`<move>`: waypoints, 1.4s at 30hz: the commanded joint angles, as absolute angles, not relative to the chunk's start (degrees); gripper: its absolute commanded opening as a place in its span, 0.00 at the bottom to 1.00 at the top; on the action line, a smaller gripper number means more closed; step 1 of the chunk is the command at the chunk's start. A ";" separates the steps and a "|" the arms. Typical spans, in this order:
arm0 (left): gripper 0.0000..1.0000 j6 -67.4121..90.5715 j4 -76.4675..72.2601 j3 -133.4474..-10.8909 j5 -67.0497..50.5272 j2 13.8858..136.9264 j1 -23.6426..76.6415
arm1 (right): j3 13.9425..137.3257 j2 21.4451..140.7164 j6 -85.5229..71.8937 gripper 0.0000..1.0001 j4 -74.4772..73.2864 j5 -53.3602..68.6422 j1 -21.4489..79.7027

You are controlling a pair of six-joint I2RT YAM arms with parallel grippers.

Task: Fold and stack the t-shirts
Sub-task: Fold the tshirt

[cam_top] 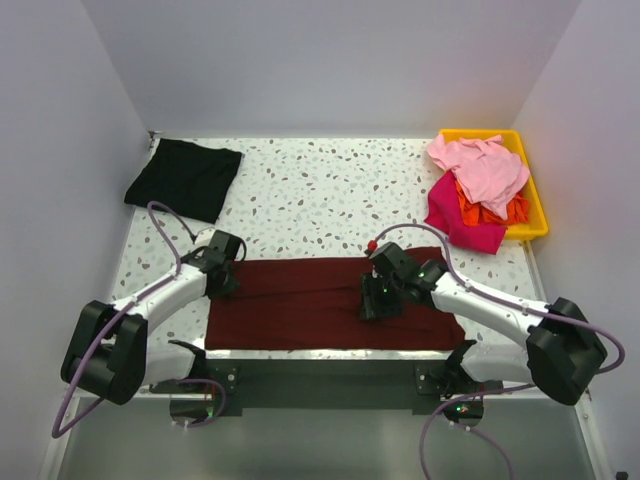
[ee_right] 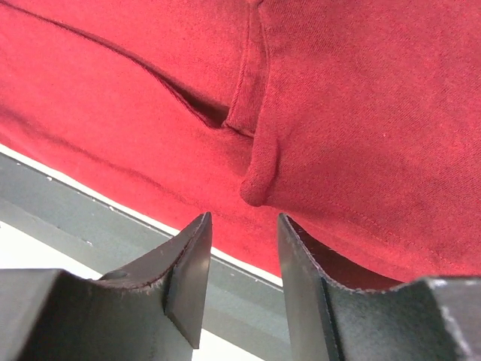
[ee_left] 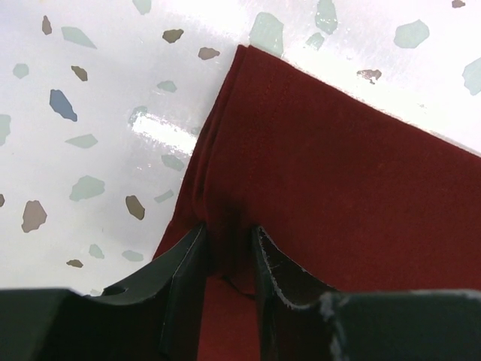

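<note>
A large dark maroon t-shirt (cam_top: 300, 300) lies folded into a long strip along the near edge of the table. My left gripper (cam_top: 225, 282) sits at its left end. In the left wrist view the maroon cloth (ee_left: 338, 173) rises in a crease, and the left gripper (ee_left: 229, 227) stands open with that ridge between its fingers. My right gripper (cam_top: 380, 305) hovers over the strip's right half. In the right wrist view it (ee_right: 243, 218) is open and holds nothing, just short of a rolled fold of the maroon t-shirt (ee_right: 361, 113). A folded black t-shirt (cam_top: 185, 178) rests at the far left.
A yellow bin (cam_top: 538, 200) at the far right holds a pink t-shirt (cam_top: 480, 165), an orange one (cam_top: 478, 208) and a magenta one (cam_top: 460, 222) that spills over its near side. The grey base plate (ee_right: 113, 226) runs just below the table's near edge.
</note>
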State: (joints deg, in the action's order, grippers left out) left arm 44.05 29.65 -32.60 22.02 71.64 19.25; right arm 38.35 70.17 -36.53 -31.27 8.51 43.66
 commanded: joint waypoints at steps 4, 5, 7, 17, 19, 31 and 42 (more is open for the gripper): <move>0.34 46.67 33.92 -34.36 24.87 72.51 18.90 | 42.01 71.72 -36.39 0.45 -32.08 6.68 45.00; 0.34 46.76 34.27 -34.54 24.96 72.42 18.90 | 42.10 71.98 -36.30 0.46 -32.34 6.59 45.17; 0.34 46.93 34.80 -34.80 25.14 72.33 18.90 | 42.62 72.33 -35.95 0.47 -32.69 6.07 45.35; 0.34 47.72 35.33 -35.16 25.93 73.56 18.90 | 42.45 77.08 -35.95 0.46 -31.73 -0.69 47.37; 0.34 47.72 35.33 -35.24 25.84 73.48 18.90 | 42.19 77.87 -36.30 0.38 -31.03 -1.40 47.46; 0.34 47.55 35.25 -35.24 25.84 73.83 18.90 | 42.36 73.22 -35.86 0.00 -34.45 -1.67 47.90; 0.34 47.46 35.51 -35.68 26.02 74.00 18.90 | 43.59 69.88 -34.98 0.00 -40.78 -0.09 49.13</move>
